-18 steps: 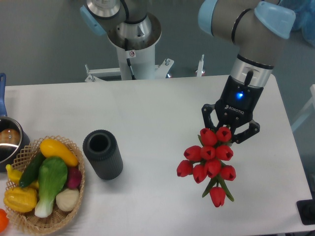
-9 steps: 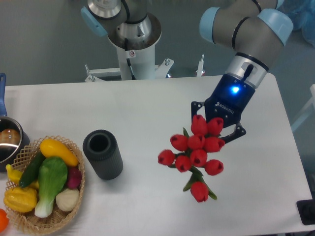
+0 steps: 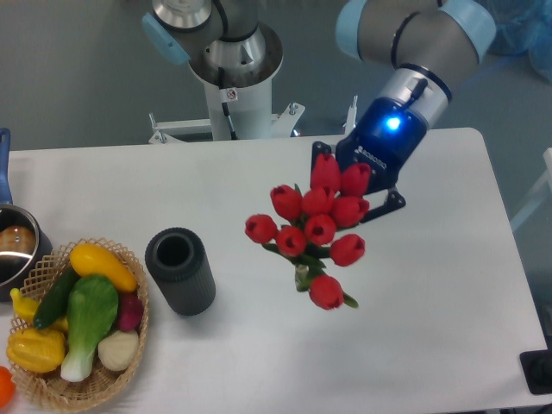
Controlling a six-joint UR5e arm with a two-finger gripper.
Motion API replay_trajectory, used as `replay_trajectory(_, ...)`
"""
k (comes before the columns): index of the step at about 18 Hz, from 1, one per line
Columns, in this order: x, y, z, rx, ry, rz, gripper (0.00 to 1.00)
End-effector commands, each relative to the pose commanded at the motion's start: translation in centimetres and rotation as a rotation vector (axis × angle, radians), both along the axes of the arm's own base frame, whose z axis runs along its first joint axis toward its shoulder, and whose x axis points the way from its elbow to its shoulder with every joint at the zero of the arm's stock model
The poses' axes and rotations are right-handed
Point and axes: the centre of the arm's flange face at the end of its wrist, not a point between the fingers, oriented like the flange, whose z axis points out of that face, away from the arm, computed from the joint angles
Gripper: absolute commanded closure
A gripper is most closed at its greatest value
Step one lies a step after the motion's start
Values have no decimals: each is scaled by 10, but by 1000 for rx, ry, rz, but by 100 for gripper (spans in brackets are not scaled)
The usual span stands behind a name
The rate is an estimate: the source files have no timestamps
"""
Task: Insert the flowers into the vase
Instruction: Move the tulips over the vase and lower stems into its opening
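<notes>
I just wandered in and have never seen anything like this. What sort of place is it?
Probably a robotics lab or test bench. A robot arm's gripper carries red flowers over a plain white table, where a grey vase stands beside a basket of what look like toy vegetables.

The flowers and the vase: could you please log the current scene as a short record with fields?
flowers: red tulip bunch, held in the air, right of the vase
gripper: largely hidden behind the blooms, shut on the bunch
vase: dark ribbed cylinder, upright, mouth empty
basket: wicker, holding vegetables, left of the vase
task state: flowers not yet inserted
</notes>
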Motion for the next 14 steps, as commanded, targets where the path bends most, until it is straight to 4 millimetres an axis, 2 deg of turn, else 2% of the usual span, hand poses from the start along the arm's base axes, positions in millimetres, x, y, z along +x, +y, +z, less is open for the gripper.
replay_trajectory(5, 24, -4, -1, 97, -82, -43, 97)
replay_trajectory(10, 63, -4, 13, 108, -94, -74, 97)
replay_trajectory(14, 80, 1, 19, 100, -104, -92, 97)
